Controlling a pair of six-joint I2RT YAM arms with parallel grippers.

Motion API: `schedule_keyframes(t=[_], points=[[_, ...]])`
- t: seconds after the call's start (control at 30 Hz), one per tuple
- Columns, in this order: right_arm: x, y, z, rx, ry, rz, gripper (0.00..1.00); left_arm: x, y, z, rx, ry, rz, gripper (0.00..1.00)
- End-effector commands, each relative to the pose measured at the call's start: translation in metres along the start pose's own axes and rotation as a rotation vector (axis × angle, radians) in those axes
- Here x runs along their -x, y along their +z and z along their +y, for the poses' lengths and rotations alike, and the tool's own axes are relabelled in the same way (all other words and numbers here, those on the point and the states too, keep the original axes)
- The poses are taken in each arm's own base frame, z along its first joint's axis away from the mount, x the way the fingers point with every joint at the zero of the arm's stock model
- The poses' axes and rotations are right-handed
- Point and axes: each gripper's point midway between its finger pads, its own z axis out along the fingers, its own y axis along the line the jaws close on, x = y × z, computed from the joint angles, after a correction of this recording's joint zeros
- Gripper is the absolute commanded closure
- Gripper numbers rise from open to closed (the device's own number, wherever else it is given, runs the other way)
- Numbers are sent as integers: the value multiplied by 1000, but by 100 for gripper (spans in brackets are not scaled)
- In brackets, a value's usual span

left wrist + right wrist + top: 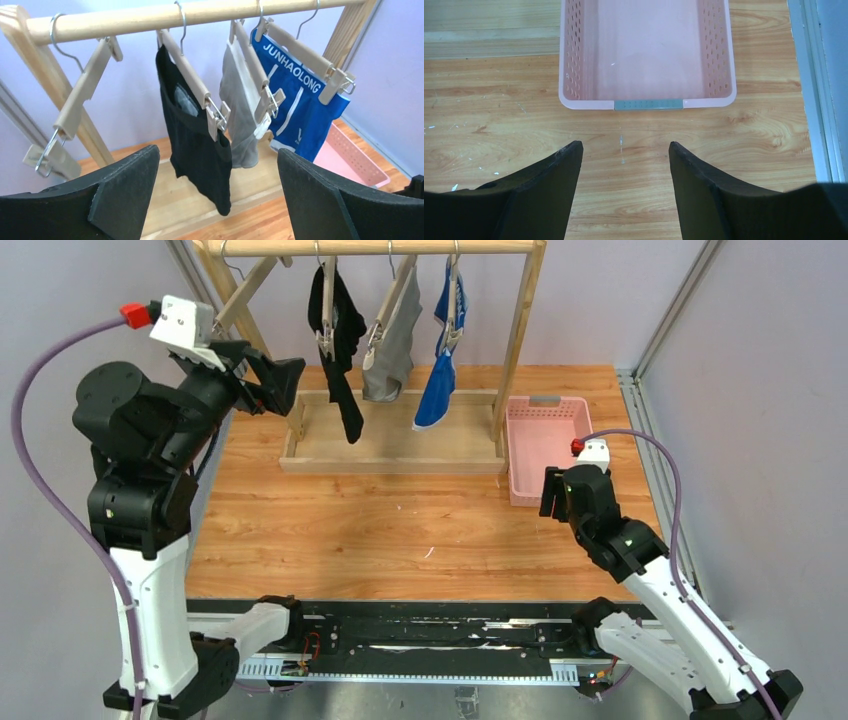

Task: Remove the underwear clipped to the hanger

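Note:
Three pieces of underwear hang from clip hangers on a wooden rail (370, 248). The black one (338, 335) (197, 140) hangs by both clips and droops low. Beside it hang the grey one (392, 340) (239, 117) and the blue one with white lettering (441, 370) (305, 107). My left gripper (288, 380) (218, 155) is raised left of the rack, open wide, facing the black underwear with nothing between its fingers. Low at the right, my right gripper (557, 492) (624, 146) points down over the table just in front of the pink basket (545, 445) (647, 104), open and holding nothing.
An unused clip hanger (75, 107) hangs at the rail's left end. The rack's wooden base frame (390, 462) lies on the table beneath the clothes, and its uprights (522, 335) stand beside the basket. Nothing lies in the basket. A metal rail (655, 470) runs along the table's right edge.

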Motion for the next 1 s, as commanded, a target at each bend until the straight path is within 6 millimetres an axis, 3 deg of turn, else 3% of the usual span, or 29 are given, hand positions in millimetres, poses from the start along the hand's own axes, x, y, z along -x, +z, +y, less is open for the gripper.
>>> schedule_keyframes(t=[0.0,0.3,0.43,0.57,0.73,0.97], points=[[4,-4,10,63,-14,-21,35,-14,21,-10,-75,-46,113,2],[18,-14,10,78,-18,-54,35,24,74,-25,-219,-85,44,2],[24,-15,12,88,-12,-60,36,29,98,-26,-250,-120,31,2],[27,-16,16,104,-5,-61,38,26,114,-20,-244,-158,30,2],[28,-18,15,106,-4,-60,38,4,135,-5,-190,-191,79,2],[26,-19,13,98,-5,-61,38,-12,148,14,-102,-168,107,2]])
